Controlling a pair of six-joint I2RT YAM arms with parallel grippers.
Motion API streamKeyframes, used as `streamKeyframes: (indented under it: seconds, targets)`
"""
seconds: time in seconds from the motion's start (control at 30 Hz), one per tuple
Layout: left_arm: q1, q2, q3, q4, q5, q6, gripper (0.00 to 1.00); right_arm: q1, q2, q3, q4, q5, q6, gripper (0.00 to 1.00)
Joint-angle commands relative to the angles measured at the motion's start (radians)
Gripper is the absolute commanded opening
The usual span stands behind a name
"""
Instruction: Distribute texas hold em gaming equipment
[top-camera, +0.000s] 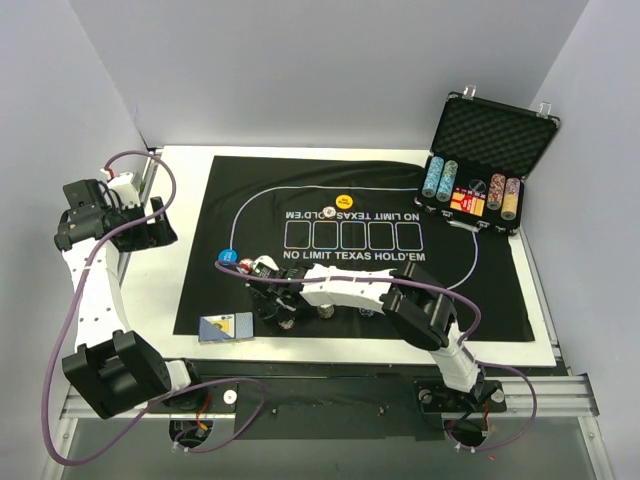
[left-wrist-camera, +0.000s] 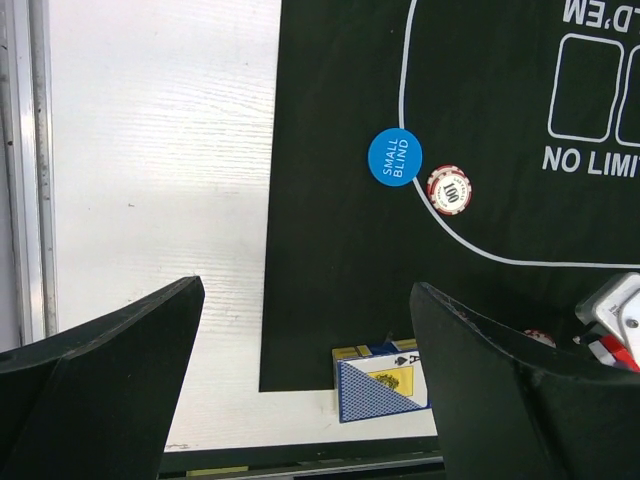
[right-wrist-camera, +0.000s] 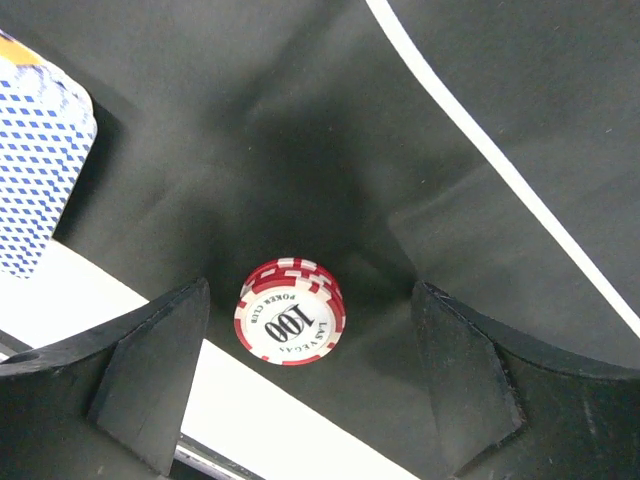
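White table (top-camera: 180, 200): carries everything and is walled on three sides by plain panels.

Black mat (top-camera: 480, 290): lies flat over most of the table. It is printed with a white oval line, five card boxes and "NO LIMIT TEXAS HOLD'EM".

Case (top-camera: 495, 135): stands open at the far right corner, its foam-lined lid raised. Four chip columns (top-camera: 440, 178) lie in its tray.

Right arm (top-camera: 350, 290): stretches leftward, low over the near part of the mat.

Left arm (top-camera: 85, 280): folded up over the left margin of the table, clear of the mat.

Left gripper (left-wrist-camera: 308, 300): released, its jaws spread wide with nothing between them. It hangs above the mat's left edge.

Right gripper (right-wrist-camera: 310, 300): also released. Its jaws stand one on each side of a chip stack (right-wrist-camera: 290, 322), with a gap showing on both sides, so the stack is not grasped.

Blue-backed playing cards (top-camera: 226, 328): one pile at the mat's near left corner, overlapping its near edge onto the white table.

Blue disc (left-wrist-camera: 395, 158): marked "SMALL BLIND", it lies on the left bend of the oval line.

Yellow disc (top-camera: 344, 200): lies at the far side of the oval, well apart from the blue one. Its lettering is too small to read.

Chip stack: red and white, marked "100". It rests on the mat just inside the near edge, near the cards.

Single chip (left-wrist-camera: 449, 189): the same pattern, lying flat just beside the blue disc on the oval line.
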Motion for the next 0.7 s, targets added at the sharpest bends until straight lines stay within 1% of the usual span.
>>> streamKeyframes:
  seconds: [0.0, 0.07, 0.2, 0.37, 0.53, 0.67]
  targets:
    - [0.016, -0.028, 0.054, -0.011, -0.003, 0.026, 0.96, 0.017, -0.001, -0.02, -0.02, -0.026, 0.008, 0.76]
    - [0.019, -0.028, 0.053, -0.01, -0.004, 0.029, 0.96, 0.022, -0.004, -0.032, -0.02, -0.028, 0.007, 0.75]
    - [0.024, -0.026, 0.047, -0.003, 0.002, 0.027, 0.96, 0.025, -0.013, -0.057, -0.012, -0.029, 0.02, 0.65]
    - [0.024, -0.024, 0.035, 0.004, 0.003, 0.027, 0.96, 0.026, -0.013, -0.064, -0.005, -0.023, 0.029, 0.59]
    - [0.028, -0.026, 0.028, 0.009, 0.005, 0.029, 0.96, 0.026, -0.021, -0.063, -0.005, -0.009, 0.024, 0.49]
    - [0.032, -0.032, 0.021, 0.01, 0.009, 0.03, 0.96, 0.025, -0.021, -0.058, -0.012, -0.003, 0.03, 0.45]
